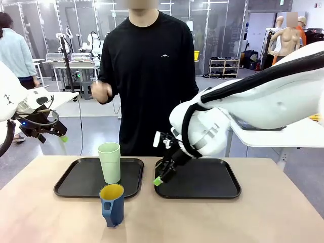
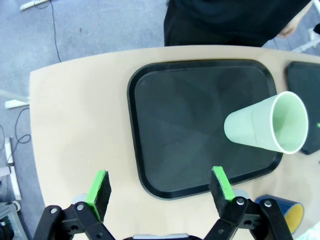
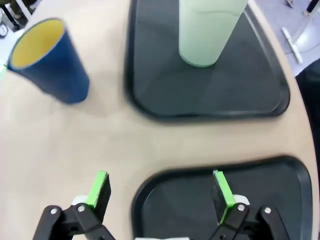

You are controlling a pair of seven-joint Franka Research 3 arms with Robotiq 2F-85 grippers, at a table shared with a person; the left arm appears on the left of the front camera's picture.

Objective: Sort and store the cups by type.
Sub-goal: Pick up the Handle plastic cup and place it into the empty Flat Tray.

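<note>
A pale mint-green tumbler (image 1: 110, 162) stands upright on the left black tray (image 1: 76, 182); it also appears in the left wrist view as the tumbler (image 2: 265, 123) and in the right wrist view as the tumbler (image 3: 207, 30). A dark blue mug (image 1: 112, 203) with a yellow inside sits on the table just in front of that tray, also seen as the mug (image 3: 47, 60). My left gripper (image 1: 56, 135) hangs open high above the table's left edge, away from both cups. My right gripper (image 1: 163, 174) is open low over the left edge of the right tray (image 1: 202, 179), holding nothing.
A person in a black shirt (image 1: 149, 76) stands at the far side of the table, one hand raised at chest height. My right arm's white body (image 1: 243, 111) stretches over the right tray. Bare tabletop (image 1: 228, 223) lies in front of both trays.
</note>
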